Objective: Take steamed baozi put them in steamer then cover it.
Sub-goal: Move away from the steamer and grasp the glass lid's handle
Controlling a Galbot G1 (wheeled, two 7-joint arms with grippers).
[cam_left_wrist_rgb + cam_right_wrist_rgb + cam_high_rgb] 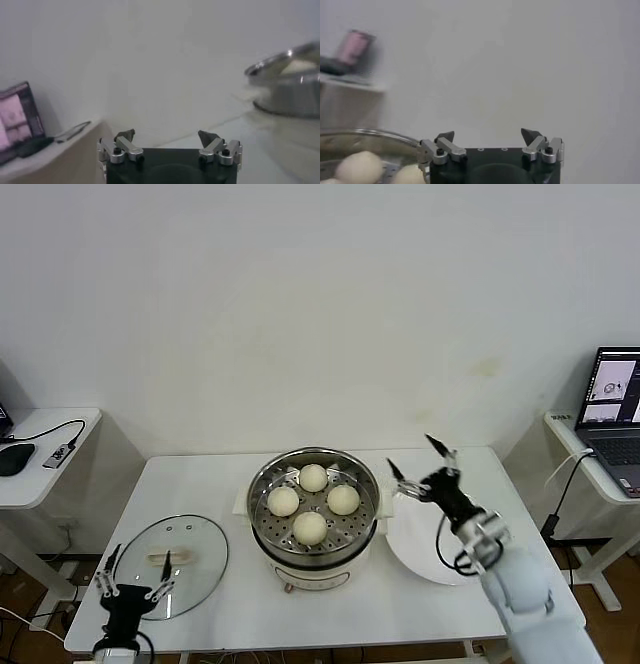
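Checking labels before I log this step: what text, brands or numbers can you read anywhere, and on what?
No legible text anywhere.
Laptop screen: shows windows, any writing too small to read.
Steamer, its base, glass cover, white plate: no markings visible.
Left side table: nothing readable on its items.

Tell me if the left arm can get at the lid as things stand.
Probably yes. The left gripper sits with open jaws at the near rim of the lid, which lies flat on the table beside the steamer; nothing covers its handle.
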